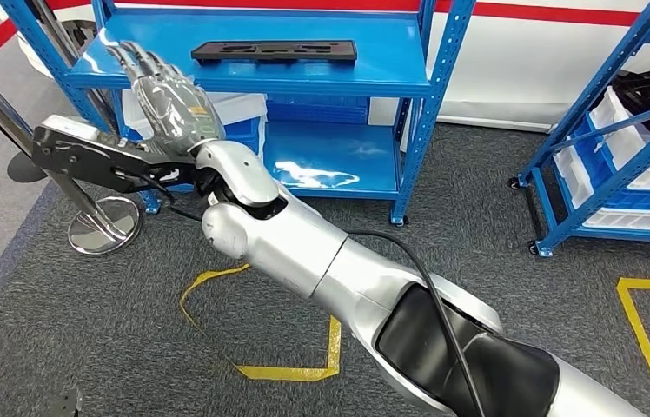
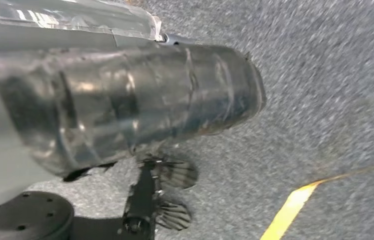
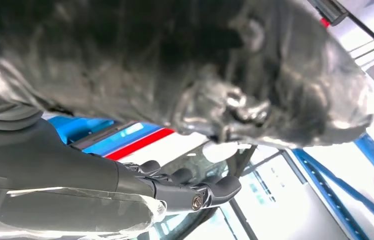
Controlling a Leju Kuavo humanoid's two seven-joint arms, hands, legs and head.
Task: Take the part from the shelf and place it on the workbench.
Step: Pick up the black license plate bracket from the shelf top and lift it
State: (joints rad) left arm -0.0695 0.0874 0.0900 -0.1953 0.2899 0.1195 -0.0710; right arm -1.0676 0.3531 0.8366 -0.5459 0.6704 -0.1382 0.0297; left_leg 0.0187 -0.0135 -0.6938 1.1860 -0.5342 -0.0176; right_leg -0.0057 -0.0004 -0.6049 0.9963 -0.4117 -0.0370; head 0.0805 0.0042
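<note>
Black part [image 1: 275, 51] flat on top level of blue shelf [image 1: 391, 82], untouched. Right hand [image 1: 168, 97] raised at shelf's left edge, left of part and apart from it, fingers extended, holding nothing. Left hand state: cannot tell.

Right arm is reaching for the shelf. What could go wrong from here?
1. The right hand sits at the shelf's left end, the black part lies mid-shelf, apart: it may close short.
2. The forearm passes close to the upright; a sideways sweep could clip it.
3. The cable over the arm may snag.
</note>
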